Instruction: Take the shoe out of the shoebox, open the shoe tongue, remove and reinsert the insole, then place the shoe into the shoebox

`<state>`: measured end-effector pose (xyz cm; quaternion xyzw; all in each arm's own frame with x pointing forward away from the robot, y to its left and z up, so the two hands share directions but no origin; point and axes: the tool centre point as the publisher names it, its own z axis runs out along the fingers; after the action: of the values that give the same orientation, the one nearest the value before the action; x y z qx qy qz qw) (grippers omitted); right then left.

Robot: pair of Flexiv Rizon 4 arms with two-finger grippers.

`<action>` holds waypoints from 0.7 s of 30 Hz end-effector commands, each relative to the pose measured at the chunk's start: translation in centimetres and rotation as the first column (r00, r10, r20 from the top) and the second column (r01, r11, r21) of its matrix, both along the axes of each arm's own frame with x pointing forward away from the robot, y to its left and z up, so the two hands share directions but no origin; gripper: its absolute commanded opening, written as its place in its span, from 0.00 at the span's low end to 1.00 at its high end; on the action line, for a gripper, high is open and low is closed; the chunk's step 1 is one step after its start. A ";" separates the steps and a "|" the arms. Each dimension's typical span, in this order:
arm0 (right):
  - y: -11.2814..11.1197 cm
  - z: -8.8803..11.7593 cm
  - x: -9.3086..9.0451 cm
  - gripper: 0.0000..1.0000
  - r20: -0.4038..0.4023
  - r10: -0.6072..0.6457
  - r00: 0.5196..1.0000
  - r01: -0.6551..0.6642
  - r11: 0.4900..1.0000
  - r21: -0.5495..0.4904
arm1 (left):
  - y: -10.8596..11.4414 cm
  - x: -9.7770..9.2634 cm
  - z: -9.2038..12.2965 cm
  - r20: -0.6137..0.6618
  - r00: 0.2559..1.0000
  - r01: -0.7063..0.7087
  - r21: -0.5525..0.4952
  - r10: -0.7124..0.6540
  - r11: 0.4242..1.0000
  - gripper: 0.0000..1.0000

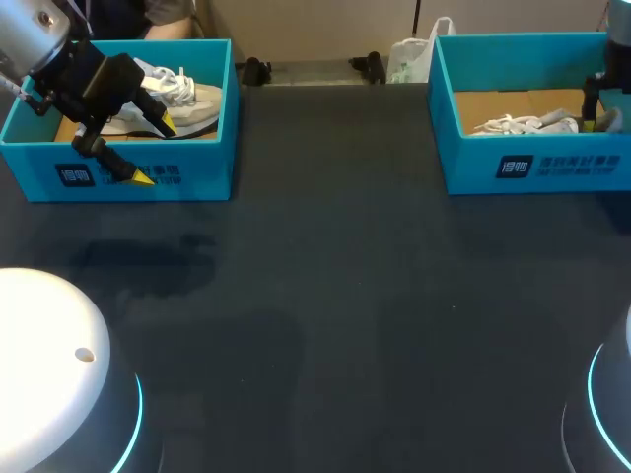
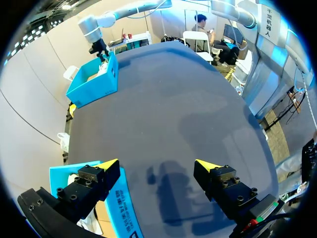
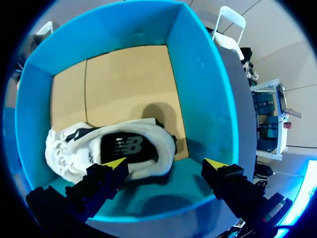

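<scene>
**Both grippers wide over two blue boxes**

The dark matte table (image 1: 325, 296) is bare through its middle and near side, leaving open room between the boxes. The right box (image 1: 552, 163), blue-walled with a brown card floor, sits far right with its right end cut off. The left box (image 1: 148, 177) sits far left. The right shoe (image 3: 124, 148), white with a dark insole, lies by the right box's near wall under the right gripper (image 3: 164, 163), whose fingers are spread wide and hold nothing. The left shoe (image 1: 192, 103), white and laced, is partly hidden by the left gripper (image 1: 156, 152). That gripper is also wide and empty, and apparently straddles the left box's near wall.
</scene>
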<state>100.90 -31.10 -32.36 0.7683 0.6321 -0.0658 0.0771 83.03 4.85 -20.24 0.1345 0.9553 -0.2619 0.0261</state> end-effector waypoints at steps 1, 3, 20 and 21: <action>0.7 3.3 -2.2 1.00 0.047 0.003 0.999 -0.002 1.000 -0.003 | 0.0 0.0 0.0 0.000 1.000 0.000 0.003 0.000 1.000 1.00; 1.3 4.6 -2.8 1.00 0.050 0.004 0.999 -0.004 1.000 0.001 | 0.0 0.0 0.0 0.000 1.000 0.000 0.003 0.000 1.000 1.00; 6.7 11.2 -9.9 1.00 0.056 -0.014 0.998 0.008 0.994 0.108 | 0.0 0.0 0.0 0.000 1.000 0.000 0.003 0.000 1.000 1.00; 7.1 11.4 -10.5 1.00 0.054 -0.017 0.998 0.011 0.994 0.106 | 0.0 0.0 0.0 0.000 1.000 0.000 0.003 0.000 1.000 1.00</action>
<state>92.70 -24.86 -21.87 0.7775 0.6278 -0.0283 0.0245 83.03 4.84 -20.24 0.1346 0.9553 -0.2619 0.0261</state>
